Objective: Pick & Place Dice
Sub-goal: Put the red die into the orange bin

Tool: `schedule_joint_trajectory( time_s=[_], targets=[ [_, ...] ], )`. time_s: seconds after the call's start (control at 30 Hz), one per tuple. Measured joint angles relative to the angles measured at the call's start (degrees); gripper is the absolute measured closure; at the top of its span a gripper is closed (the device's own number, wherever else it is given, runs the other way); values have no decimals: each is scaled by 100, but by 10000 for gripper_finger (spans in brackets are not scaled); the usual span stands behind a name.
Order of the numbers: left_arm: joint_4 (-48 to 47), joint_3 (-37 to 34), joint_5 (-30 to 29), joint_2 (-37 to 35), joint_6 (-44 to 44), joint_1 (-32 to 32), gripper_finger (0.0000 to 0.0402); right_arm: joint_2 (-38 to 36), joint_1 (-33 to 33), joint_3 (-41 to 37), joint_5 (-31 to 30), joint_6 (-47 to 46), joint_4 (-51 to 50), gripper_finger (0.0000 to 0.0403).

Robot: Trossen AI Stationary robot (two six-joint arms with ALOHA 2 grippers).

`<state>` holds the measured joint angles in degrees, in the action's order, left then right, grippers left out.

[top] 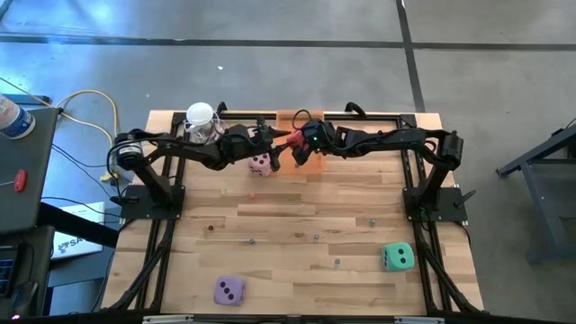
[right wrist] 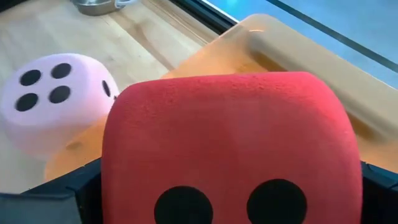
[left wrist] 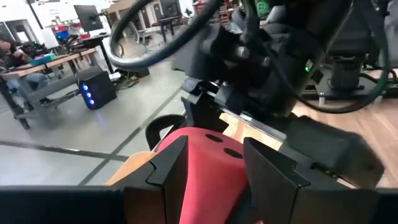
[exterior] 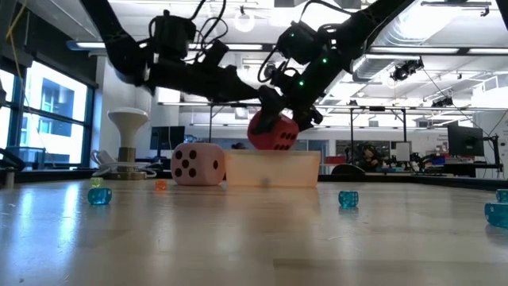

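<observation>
Red die (right wrist: 230,137) right up against the right wrist lens, two black pips facing us, nearly filling the view! It hangs in the air over the translucent orange bin (exterior: 270,157) at the far edge of the wooden surface (top: 297,216), clear of the bin's rim in the low view.

Both arms meet at this die. Left gripper (left wrist: 214,158) reaches in from its side, and its jaws are pinching the red die, one dark finger on each flank with the soft cube bulging up between them. Right gripper (right wrist: 230,180) comes in from the opposite side, jaws spread wide to either side of the same die. Whether those jaws actually press on it, I cannot tell.

Pink die (exterior: 198,164) sits on the surface just beside the bin, on the left arm's side, its five-pip face turned toward the low camera and four pips showing on top.

Well away, near the front edge, the purple die (top: 229,290) rests toward the left and the teal-green die (top: 398,256) toward the right, both untouched.

Tiny beads (exterior: 99,195) lie scattered across the wood, several of them blue. A white-topped stand (exterior: 128,139) stands at the far left corner, behind the pink die.
</observation>
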<state>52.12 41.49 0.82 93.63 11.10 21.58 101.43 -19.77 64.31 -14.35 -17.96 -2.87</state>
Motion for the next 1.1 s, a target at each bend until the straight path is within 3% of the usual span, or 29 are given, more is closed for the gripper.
schedule_joint_trajectory(
  time_s=[0.43,0.63,0.8,1.1],
  targets=[
    [81,510,-33,388,270,-186,253,90,36,-11,268,117,85,3],
    [-74,523,-31,670,156,4,254,151,147,-16,203,416,206,3],
    [-81,540,572,846,-241,190,254,155,314,-26,-126,738,369,3],
    [-527,538,276,876,-241,277,254,155,328,-36,-353,777,260,3]
  ],
)
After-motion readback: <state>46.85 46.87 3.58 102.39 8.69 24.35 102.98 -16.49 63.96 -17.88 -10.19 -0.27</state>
